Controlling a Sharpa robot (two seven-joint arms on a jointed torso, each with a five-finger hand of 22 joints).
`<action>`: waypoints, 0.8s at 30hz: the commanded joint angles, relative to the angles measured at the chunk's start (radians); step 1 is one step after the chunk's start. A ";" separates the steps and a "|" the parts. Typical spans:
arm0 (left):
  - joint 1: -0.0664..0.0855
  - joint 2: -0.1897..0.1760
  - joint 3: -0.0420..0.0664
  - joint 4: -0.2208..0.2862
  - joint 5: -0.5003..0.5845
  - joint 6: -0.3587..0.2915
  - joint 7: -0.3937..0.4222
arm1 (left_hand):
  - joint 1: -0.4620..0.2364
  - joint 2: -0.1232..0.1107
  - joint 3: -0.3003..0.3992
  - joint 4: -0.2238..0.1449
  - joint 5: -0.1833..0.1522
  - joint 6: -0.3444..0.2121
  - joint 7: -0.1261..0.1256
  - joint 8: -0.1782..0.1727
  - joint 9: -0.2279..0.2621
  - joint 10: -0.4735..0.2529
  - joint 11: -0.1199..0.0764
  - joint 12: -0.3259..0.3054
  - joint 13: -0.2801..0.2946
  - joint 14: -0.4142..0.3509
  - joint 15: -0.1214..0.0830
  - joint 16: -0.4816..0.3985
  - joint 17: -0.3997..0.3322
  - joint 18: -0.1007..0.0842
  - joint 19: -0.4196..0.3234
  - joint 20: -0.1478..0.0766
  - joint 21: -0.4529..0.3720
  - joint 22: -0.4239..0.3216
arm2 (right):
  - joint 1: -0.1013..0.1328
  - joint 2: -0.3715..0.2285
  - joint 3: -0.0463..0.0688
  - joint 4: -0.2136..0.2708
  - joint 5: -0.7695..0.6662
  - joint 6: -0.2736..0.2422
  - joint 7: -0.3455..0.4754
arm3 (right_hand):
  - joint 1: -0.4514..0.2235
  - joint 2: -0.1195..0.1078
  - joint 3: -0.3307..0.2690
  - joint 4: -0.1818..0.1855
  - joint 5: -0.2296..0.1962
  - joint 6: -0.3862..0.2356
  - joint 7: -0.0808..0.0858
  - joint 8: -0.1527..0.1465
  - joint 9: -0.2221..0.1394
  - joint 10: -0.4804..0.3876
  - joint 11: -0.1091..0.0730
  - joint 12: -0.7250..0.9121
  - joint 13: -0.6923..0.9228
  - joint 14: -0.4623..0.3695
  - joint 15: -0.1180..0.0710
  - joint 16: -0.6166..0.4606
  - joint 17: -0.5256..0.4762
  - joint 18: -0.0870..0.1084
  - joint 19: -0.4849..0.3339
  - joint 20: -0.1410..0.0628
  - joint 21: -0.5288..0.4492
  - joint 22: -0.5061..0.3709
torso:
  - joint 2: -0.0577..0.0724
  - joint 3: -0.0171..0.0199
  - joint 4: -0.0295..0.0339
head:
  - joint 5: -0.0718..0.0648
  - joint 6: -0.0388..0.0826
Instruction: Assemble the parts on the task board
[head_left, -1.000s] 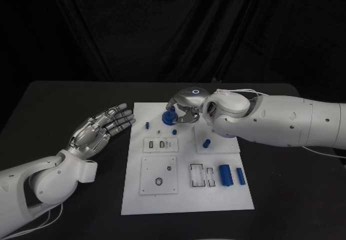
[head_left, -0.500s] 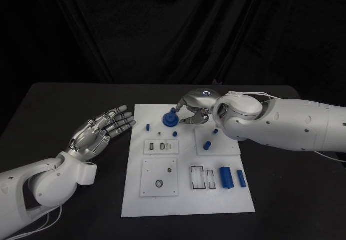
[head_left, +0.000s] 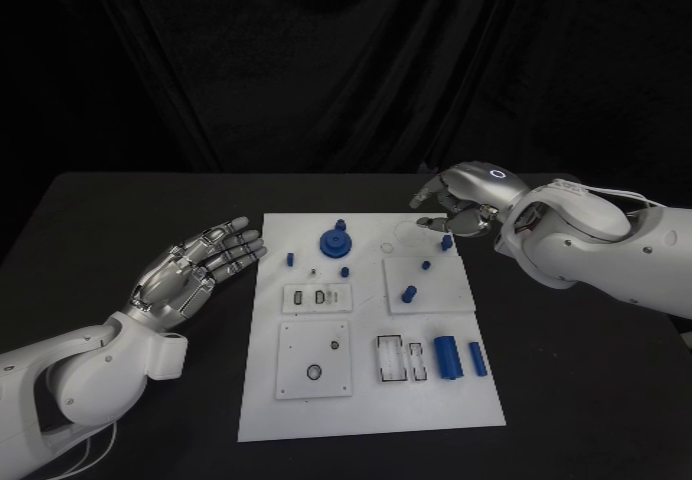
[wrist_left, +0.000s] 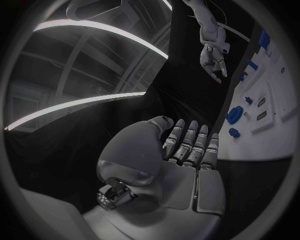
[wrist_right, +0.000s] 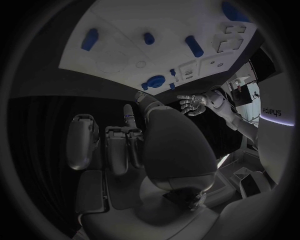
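**Both hands off the board, blue parts spread across it**

The white board (head_left: 368, 400) lies in the middle of the head view on the black table (head_left: 577, 380). The right hand (head_left: 459, 205) hangs over the board's upper right corner (its fingers are curled downward, apart, with nothing in them that can be made out). A small blue peg (head_left: 446, 241) sits just below its fingertips; they do not touch it. The left hand (head_left: 195, 265) is at centre left, beside the board's left edge, palm sideways, fingers straight and spread, holding nothing.

On the board, a round blue gear (head_left: 336, 241) with an upright stub stands in the upper middle. Two blue cylinders (head_left: 447, 357) lie side by side at lower right, next to a pair of rectangular slots (head_left: 391, 356). A short blue pin (head_left: 408, 294) rests on the raised square at centre right.
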 joint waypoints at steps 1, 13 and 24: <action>-0.001 0.000 0.001 0.002 -0.001 0.013 0.075 | -0.009 0.000 0.008 0.001 0.001 0.006 0.035 0.007 0.002 0.007 -0.002 0.004 0.001 0.005 -0.002 0.006 0.002 -0.016 0.005 0.003 0.002 0.000 | -0.009 -0.032 0.000 0.009 0.050 -0.066 0.006 | 0.009 -0.009 -0.006 0.017 -0.032 0.007 0.000 -0.008 -0.006 0.106 -0.008 0.003 0.263 0.105 -0.009 0.003 0.263 -0.010 0.007 0.002 0.003 0.136 | 0.000 0.0008 -0.0052 | -0.003 -0.001; -0.001 0.010 0.001 0.000 -0.001 0.017 0.069 | -0.009 0.001 0.009 0.001 0.002 0.003 0.035 0.006 0.001 0.008 -0.001 0.004 0.001 0.005 -0.001 0.005 0.001 -0.016 0.004 0.003 0.001 0.000 | -0.051 -0.088 -0.001 -0.031 0.078 -0.062 0.014 | 0.013 -0.026 -0.035 0.072 -0.104 -0.015 -0.010 -0.032 -0.024 0.106 -0.016 0.003 0.263 0.105 -0.015 0.003 0.263 -0.006 -0.003 -0.002 -0.017 0.132 | 0.002 0.0000 0.0003 | -0.012 -0.005; -0.001 0.011 0.001 -0.003 -0.001 0.018 0.065 | -0.010 0.002 0.012 0.001 0.002 0.002 0.036 0.006 0.001 0.008 -0.001 0.004 0.001 0.005 -0.001 0.006 0.001 -0.016 0.003 0.003 0.001 -0.001 | -0.080 -0.084 -0.001 -0.055 0.083 -0.036 0.007 | 0.012 -0.035 -0.060 0.115 -0.151 -0.025 -0.014 -0.043 -0.036 0.106 -0.020 0.003 0.263 0.105 -0.018 0.003 0.263 -0.003 -0.011 -0.006 -0.035 0.127 | 0.002 -0.0010 0.0025 | -0.018 -0.014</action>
